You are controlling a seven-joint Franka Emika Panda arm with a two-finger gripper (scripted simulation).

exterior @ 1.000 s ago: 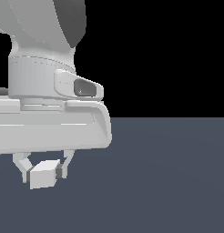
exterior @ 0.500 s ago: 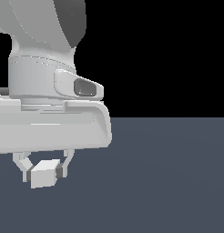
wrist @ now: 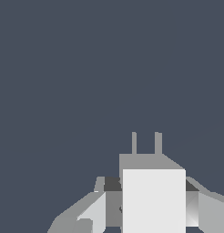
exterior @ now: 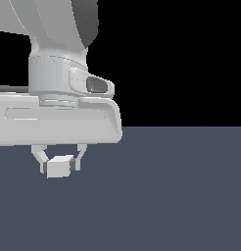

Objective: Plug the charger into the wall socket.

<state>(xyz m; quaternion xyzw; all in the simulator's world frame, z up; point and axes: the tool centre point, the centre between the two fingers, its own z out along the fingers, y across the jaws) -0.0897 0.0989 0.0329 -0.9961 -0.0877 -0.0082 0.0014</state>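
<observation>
Charger (wrist: pixel 153 200) first — in the wrist view it fills the nearest part of the picture, a plain white block held between the two fingers (wrist: pixel 93 211) of the gripper (wrist: pixel 152 205), which press against its opposite sides. Two thin grey prongs (wrist: pixel 145 143) stick out from the block's far end, side by side and parallel, pointing away from the camera over bare surface.

From the exterior view the same block (exterior: pixel 59 166) sits clamped in the gripper (exterior: pixel 59 165) under the wide pale hand of the arm (exterior: pixel 59 73), on that view's left. The pincer is clenched on the block, one finger on each side, and the block looks to hang just clear of the surface below it — contact cannot be ruled out from this angle.

Beyond lies a flat, uniform slate-blue floor (exterior: pixel 181 196), running back to a straight horizon. Above that edge the background (exterior: pixel 181 59) is plain black. No container shows in either view.
</observation>
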